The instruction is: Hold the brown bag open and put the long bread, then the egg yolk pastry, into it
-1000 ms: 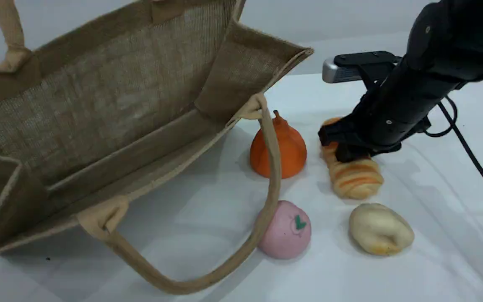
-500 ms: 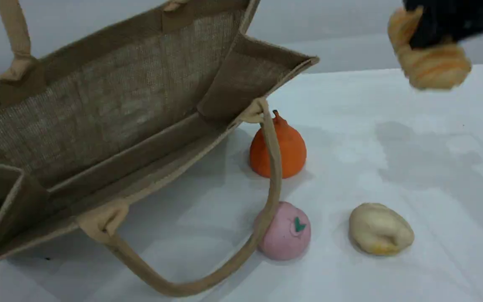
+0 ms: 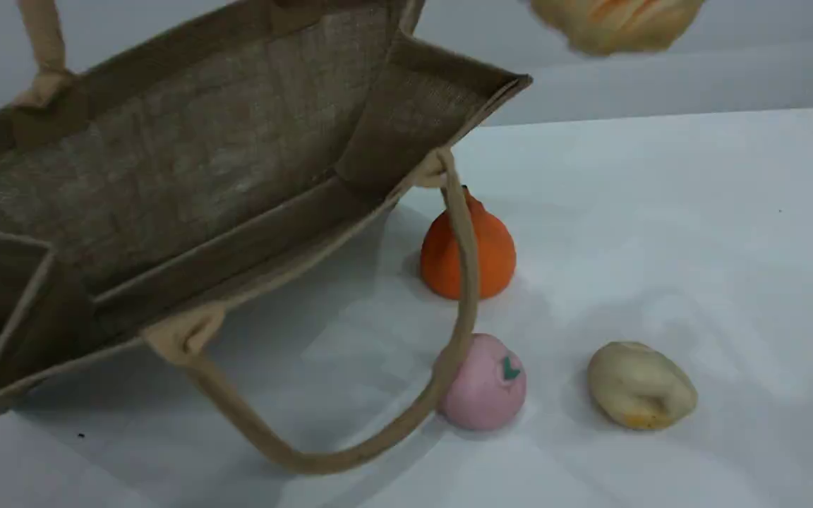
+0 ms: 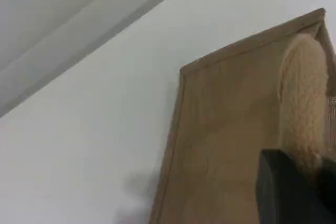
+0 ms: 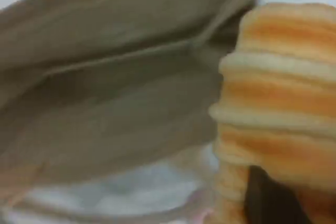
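Long bread [image 3: 615,25] cut off by scene view's top edge, motion-blurred; upper part and whatever grips it out of frame. Both arms absent from scene view. Brown bag [image 3: 188,169] cropped at left and top edges; far handle [image 3: 43,42] runs out of the top. Orange fruit [image 3: 468,247] and pink ball [image 3: 484,384] partly covered by near handle [image 3: 350,455]. Right wrist view blurred throughout (bread ridges readable, fingertip just a dark smear). Left wrist view: bag cut off right and bottom.
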Robot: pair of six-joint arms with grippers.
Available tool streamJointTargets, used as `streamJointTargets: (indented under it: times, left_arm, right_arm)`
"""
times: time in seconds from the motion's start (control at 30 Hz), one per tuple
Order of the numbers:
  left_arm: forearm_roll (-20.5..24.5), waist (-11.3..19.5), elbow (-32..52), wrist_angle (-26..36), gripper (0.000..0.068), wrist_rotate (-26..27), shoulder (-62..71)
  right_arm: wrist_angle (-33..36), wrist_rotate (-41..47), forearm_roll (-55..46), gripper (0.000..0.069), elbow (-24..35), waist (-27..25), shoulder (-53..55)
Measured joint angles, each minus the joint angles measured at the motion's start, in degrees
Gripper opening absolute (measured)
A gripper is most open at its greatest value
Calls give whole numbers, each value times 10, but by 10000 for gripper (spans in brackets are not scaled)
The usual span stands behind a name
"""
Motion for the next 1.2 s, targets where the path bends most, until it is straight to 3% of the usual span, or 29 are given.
streamJointTargets:
  times: [0.23, 0.57, 0.77, 0.97, 1.2]
  left_arm:
    - [0, 0, -26, 0, 86, -4, 24]
    - [-5, 0, -26, 14, 86, -4, 24]
    - [-21, 0, -26, 15, 86, 2, 24]
    - [-20, -12, -26, 14, 86, 4, 24]
    - [-16, -40, -26, 15, 86, 16, 24]
  right_arm:
    - [9, 0, 12, 111, 0, 79, 1]
    - [-101, -27, 64, 109, 0, 173, 71]
    - [-132, -51, 130, 108, -15, 182, 130]
    - [-88, -33, 182, 102, -87, 182, 191]
    - [-65, -22, 176, 99, -155, 182, 277]
